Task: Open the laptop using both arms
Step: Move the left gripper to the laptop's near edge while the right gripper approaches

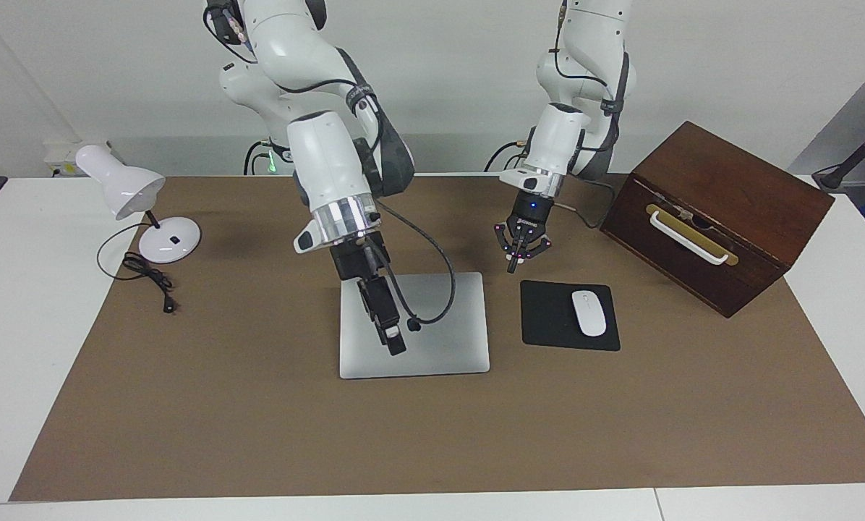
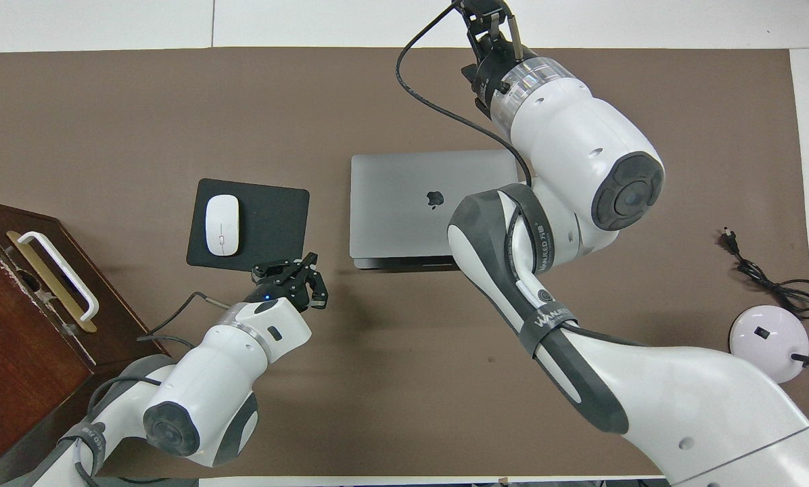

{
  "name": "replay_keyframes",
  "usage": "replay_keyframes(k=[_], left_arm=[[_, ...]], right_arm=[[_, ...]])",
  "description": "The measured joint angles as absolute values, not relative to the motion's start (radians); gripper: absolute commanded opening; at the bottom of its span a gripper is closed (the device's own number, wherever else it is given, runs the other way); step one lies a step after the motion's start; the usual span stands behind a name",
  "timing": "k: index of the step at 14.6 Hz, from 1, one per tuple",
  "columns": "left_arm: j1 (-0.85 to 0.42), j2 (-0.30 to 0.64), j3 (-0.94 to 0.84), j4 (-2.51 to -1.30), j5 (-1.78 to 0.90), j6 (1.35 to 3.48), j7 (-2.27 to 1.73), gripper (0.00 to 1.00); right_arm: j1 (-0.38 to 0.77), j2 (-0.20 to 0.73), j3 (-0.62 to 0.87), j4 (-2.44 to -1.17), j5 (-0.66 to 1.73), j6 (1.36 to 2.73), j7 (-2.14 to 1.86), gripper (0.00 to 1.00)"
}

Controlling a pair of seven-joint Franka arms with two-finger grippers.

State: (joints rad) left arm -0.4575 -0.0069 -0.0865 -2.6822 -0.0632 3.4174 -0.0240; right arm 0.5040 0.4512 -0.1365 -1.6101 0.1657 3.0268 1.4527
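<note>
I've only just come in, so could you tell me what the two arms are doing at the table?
They are setting up to open the laptop, which lies closed on the brown mat. The right gripper is over the mat, past the lid's edge farthest from the robots. The left gripper, jaws shut, is over the mat beside the laptop's corner nearest the robots, next to the mouse pad. Neither holds anything. The mouse, the wooden box and the lamp sit untouched.

The right arm [image 2: 546, 318] bears a band lettered, perhaps, "WANEED"; laptop [image 2: 404, 203] shows an apple logo.
</note>
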Motion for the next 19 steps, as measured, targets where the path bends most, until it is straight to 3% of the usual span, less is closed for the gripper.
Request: replay_keyframes(k=[6,9,12,19], left_arm=[[-0.498,0.047,-0.087,-2.687,-0.059,3.475,-0.020,0.00],[-0.504,0.061,-0.086,-2.687,-0.017,3.477,-0.018,0.00],[-0.504,0.075,-0.084,-2.683,0.010,3.480,-0.018,0.00],[-0.504,0.125,-0.084,-2.616,0.015,3.481,-0.018,0.00]], right_arm=[[0.489,0.460,-0.130,-1.605,0.166,3.041,1.442,0.98],[0.339,0.461,0.037,-1.606,0.166,3.041,1.359,0.98],[0.260,0.463,0.093,-1.606,0.166,3.040,1.326,0.96],[0.364,0.465,0.110,-1.665,0.170,3.131,1.494,0.96]])
